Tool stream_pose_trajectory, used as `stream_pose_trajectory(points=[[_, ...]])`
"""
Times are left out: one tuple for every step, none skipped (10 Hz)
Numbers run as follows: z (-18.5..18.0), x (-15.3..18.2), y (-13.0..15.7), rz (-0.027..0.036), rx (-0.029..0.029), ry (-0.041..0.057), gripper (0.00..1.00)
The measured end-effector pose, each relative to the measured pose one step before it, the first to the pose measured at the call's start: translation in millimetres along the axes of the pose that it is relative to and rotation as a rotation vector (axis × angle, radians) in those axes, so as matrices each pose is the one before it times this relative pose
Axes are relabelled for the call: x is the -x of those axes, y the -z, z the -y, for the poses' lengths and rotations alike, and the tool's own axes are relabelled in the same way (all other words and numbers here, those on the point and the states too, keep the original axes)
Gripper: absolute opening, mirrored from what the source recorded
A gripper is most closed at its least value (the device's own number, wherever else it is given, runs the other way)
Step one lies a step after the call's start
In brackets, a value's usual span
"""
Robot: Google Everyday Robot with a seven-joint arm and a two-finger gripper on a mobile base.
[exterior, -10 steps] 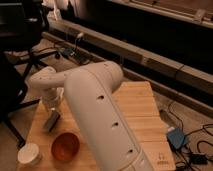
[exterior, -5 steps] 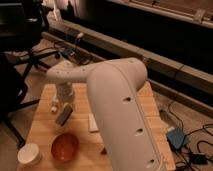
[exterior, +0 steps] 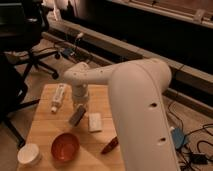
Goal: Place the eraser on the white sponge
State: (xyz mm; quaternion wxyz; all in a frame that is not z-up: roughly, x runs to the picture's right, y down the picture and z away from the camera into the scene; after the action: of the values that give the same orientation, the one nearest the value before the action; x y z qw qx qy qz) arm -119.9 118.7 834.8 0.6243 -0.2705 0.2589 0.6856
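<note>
The eraser, a dark grey bar, hangs tilted in my gripper, which points down and is shut on its upper end. It is held just above the wooden table. The white sponge lies flat on the table immediately to the right of the eraser, close beside it but apart. My big white arm reaches in from the lower right and hides the table's right side.
A white tube-like bottle lies at the table's back left. A red bowl and a round white cup stand at the front left. A dark red chili pepper lies front centre. An office chair stands to the left.
My gripper has carried the eraser to the right across the table, from over the left part to just beside the white sponge.
</note>
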Motion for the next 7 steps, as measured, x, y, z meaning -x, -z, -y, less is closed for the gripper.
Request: stream_pose_trajectory(points=[[11.53, -3.18, -0.57, 0.00341, -0.00416, -0.00257, 0.0], [10.79, -3.71, -1.34, 0.00131, -0.00835, -0.00059, 0.0], [9.51, -3.96, -2.04, -0.00218, -0.00784, -0.00423, 0.0], [7.21, -3.08, -1.83, -0.00244, -0.00686, -0.00712, 0.0], [1.75, -2.04, -1.47, -0.00243, -0.00084, -0.0051, 0.01], [-0.45, -0.94, -1.03, -0.00093, 0.00186, -0.00516, 0.07], [-0.65, -1.09, -0.64, -0.0022, 0.00202, -0.00079, 0.15]])
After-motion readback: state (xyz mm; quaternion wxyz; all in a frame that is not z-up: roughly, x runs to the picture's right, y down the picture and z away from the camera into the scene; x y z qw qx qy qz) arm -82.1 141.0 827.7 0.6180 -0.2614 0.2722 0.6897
